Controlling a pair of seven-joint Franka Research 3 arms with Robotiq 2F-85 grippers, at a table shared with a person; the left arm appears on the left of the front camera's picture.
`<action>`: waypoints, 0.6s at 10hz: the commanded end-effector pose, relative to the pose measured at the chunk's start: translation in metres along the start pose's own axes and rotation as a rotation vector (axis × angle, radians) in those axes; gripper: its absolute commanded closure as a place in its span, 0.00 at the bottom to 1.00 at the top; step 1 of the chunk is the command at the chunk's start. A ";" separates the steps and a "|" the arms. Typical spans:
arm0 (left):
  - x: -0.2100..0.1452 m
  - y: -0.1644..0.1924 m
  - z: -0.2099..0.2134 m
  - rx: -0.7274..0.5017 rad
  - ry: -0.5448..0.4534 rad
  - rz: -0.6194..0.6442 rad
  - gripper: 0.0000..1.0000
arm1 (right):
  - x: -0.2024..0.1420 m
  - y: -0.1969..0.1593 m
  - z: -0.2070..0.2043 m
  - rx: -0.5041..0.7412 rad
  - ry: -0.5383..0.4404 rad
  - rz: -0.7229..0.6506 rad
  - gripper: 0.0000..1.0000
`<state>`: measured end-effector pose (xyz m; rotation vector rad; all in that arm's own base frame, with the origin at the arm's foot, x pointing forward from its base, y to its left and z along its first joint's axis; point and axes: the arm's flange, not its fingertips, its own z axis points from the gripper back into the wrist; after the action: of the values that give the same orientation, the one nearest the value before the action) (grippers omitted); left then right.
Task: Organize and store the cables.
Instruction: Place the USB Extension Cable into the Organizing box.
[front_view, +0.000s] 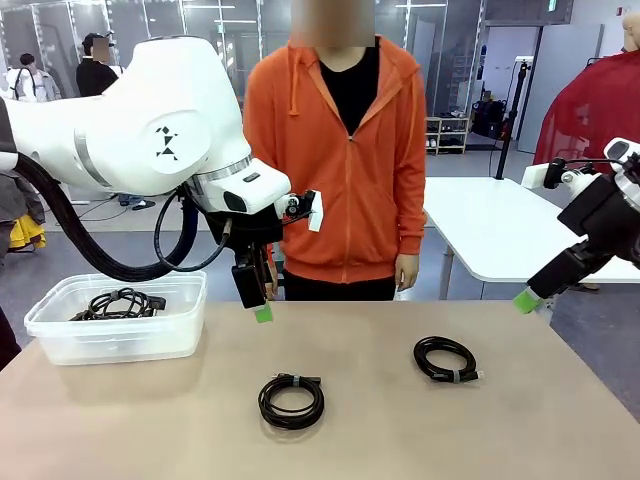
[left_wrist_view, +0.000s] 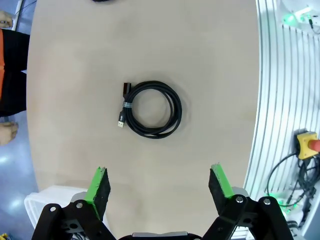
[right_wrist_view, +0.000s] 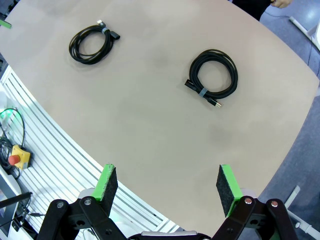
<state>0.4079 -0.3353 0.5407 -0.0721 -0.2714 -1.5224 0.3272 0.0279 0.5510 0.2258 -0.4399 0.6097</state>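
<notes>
Two coiled black cables lie on the tan table: one near the front centre (front_view: 291, 400), one to its right (front_view: 446, 358) tied with a pale band. More cables (front_view: 118, 302) sit in the clear bin (front_view: 60, 335) at the left. My left gripper (front_view: 258, 306) hangs open above the table beside the bin, behind the centre coil. In the left wrist view that coil (left_wrist_view: 150, 109) lies ahead of the open left gripper (left_wrist_view: 159, 169). My right gripper (front_view: 527, 299) hovers open off the table's right edge. In the right wrist view the right gripper (right_wrist_view: 167, 170) stands well short of the banded coil (right_wrist_view: 214, 78) and the centre coil (right_wrist_view: 90, 44).
A person in an orange hoodie (front_view: 340, 150) stands at the far edge, one hand (front_view: 407, 270) hanging down. A white table (front_view: 500, 225) stands behind on the right. A corner of the bin (left_wrist_view: 42, 200) lies beside my left finger. The robot's slatted white base (left_wrist_view: 285, 100) borders the near edge.
</notes>
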 end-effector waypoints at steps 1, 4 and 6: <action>0.001 0.004 -0.013 -0.028 0.030 -0.039 0.00 | 0.002 0.000 0.001 -0.003 0.010 0.001 0.00; -0.001 0.015 -0.039 -0.066 0.029 -0.035 0.00 | 0.002 0.000 0.001 -0.003 0.010 0.001 0.00; 0.000 0.027 -0.062 -0.102 0.039 -0.020 0.00 | 0.002 0.000 0.001 -0.003 0.010 0.001 0.00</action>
<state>0.4321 -0.3407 0.4839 -0.1063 -0.1639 -1.5414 0.3272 0.0279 0.5510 0.2258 -0.4399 0.6097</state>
